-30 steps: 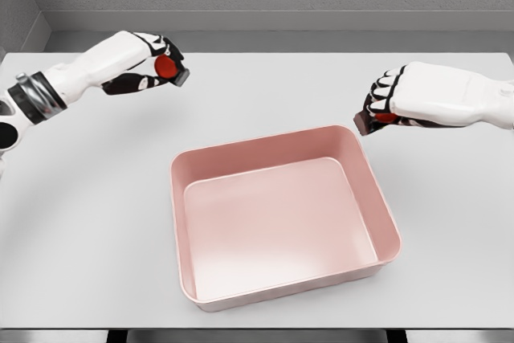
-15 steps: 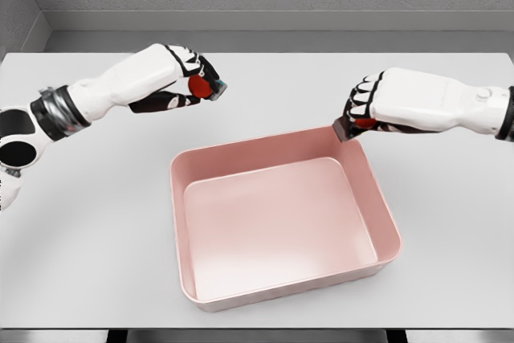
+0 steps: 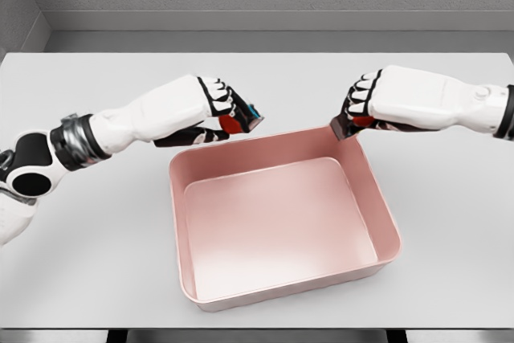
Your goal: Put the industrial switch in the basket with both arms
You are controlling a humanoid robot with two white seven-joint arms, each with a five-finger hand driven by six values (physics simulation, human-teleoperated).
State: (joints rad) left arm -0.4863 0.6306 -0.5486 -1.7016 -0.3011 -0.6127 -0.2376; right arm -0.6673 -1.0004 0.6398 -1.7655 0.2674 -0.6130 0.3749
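Note:
A pink rectangular basket (image 3: 385, 222) sits in the middle of the white table. My left hand (image 3: 225, 116) hovers at the basket's far left rim, shut on an industrial switch (image 3: 239, 120) that has a red round button and a dark body. My right hand (image 3: 359, 110) hangs over the far right corner of the basket, fingers curled around a second switch (image 3: 352, 125), of which only a dark edge and a bit of red show under the fingers.
The white table (image 3: 88, 263) spreads around the basket on all sides. A grey wall runs along the back edge.
My left hand has travelled right and down from the table's far left to the basket's far rim, carrying its switch. My right hand has shifted left and slightly down to the basket's far right corner.

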